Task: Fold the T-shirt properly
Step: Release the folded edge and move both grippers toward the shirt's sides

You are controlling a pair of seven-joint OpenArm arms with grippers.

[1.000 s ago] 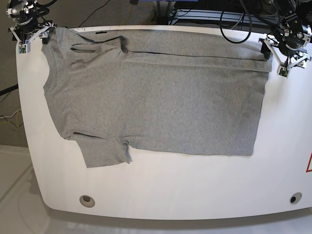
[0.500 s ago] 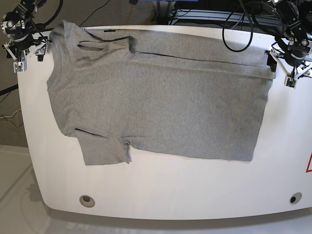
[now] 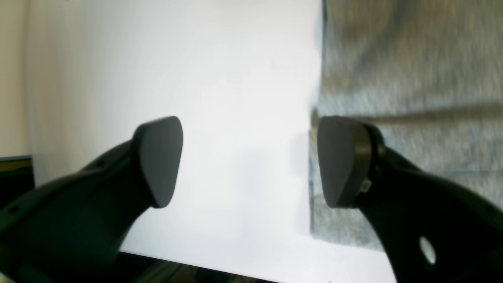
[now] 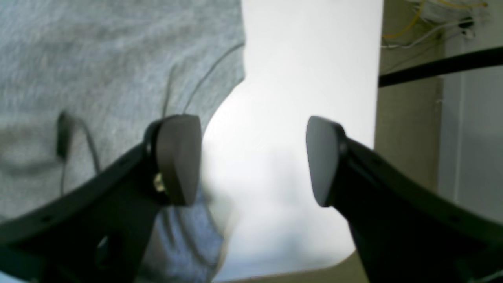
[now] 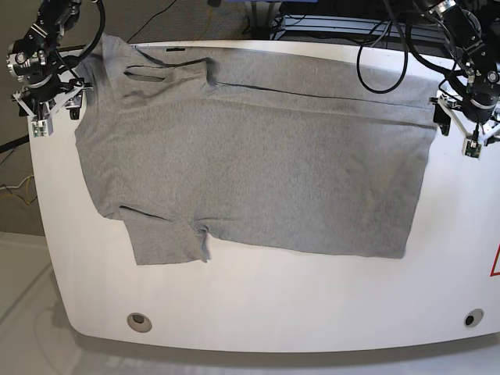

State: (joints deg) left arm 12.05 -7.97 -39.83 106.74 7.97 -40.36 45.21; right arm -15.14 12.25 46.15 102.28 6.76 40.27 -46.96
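The heather-grey T-shirt (image 5: 258, 164) lies spread plain side up on the white table (image 5: 273, 297), its far long edge folded over and one sleeve (image 5: 164, 238) pointing toward the near side. My left gripper (image 5: 455, 133) hovers open at the shirt's right-hand edge. In the left wrist view the left gripper (image 3: 249, 161) straddles bare table, one fingertip (image 3: 342, 161) over the T-shirt (image 3: 412, 78) border. My right gripper (image 5: 56, 111) is open at the collar-side edge. In the right wrist view the right gripper (image 4: 251, 159) holds nothing, one fingertip (image 4: 178, 157) above the T-shirt (image 4: 98, 59).
Two round holes (image 5: 140, 320) (image 5: 473, 318) sit near the table's front edge, and a red marking (image 5: 494, 262) at its right edge. Cables (image 5: 375, 39) and dark equipment lie behind the table. Floor shows past the left edge (image 5: 16, 195).
Both grippers have come toward the near side along the shirt's two short edges, staying open. The shirt's far-left corner has shifted slightly.
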